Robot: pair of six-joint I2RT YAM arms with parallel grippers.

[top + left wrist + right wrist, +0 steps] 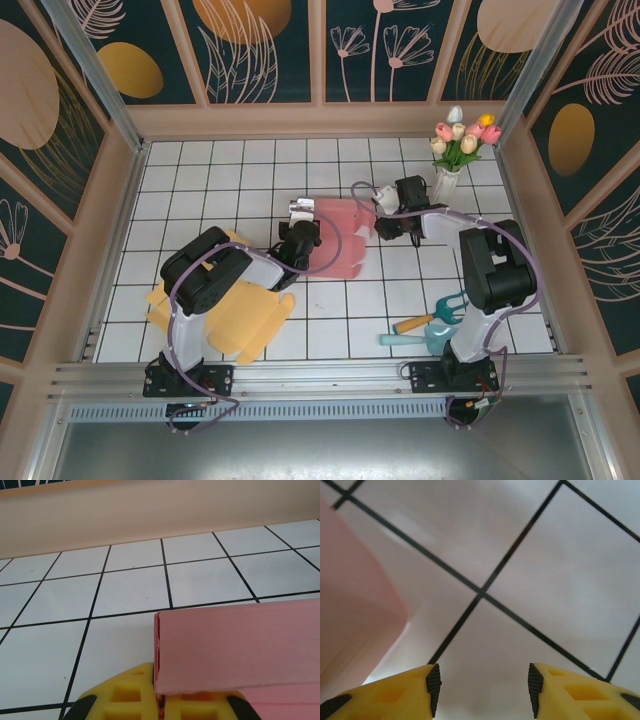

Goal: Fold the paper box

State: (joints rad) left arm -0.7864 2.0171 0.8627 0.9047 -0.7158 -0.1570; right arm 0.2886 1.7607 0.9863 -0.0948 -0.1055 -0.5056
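The pink paper box lies partly folded in the middle of the tiled table. My left gripper is at its left edge, shut on the box's pink wall. In the left wrist view the yellow fingers pinch that raised wall at the bottom of the frame, the left gripper closed on its edge. My right gripper hovers at the box's right edge. In the right wrist view this gripper is open over bare tile, with the pink box off to its left and nothing between the fingers.
A flat yellow paper sheet lies under the left arm at the near left. A vase of tulips stands at the back right. A teal garden fork and a teal trowel lie near the right arm's base. Walls enclose the table.
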